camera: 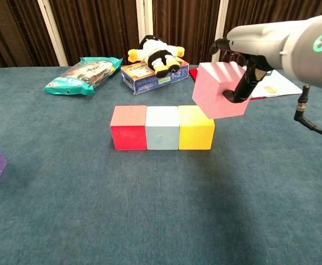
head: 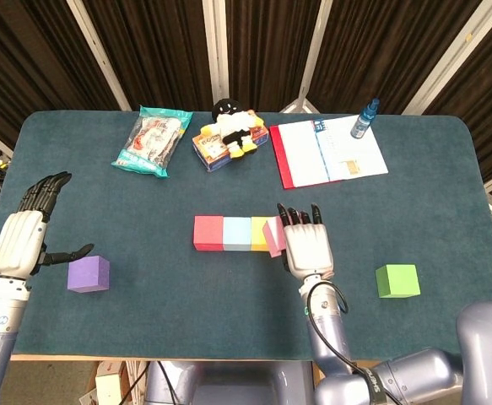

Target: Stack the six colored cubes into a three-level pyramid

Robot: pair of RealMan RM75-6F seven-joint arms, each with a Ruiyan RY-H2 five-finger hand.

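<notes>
With the pink cube [camera: 220, 91] clamped tilted in the right hand's [head: 307, 247] fingers above the yellow cube [camera: 195, 128], the row could be knocked apart if it is lowered askew.

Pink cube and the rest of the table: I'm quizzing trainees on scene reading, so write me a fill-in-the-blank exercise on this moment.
1. The right hand holds the ____ cube above the yellow cube.
2. In the row of three, the light blue cube sits between the yellow cube and the ____ cube.
3. The open left hand hovers beside the ____ cube.
4. The green cube sits on the ____.

Missing words: pink; red; purple; table
</notes>
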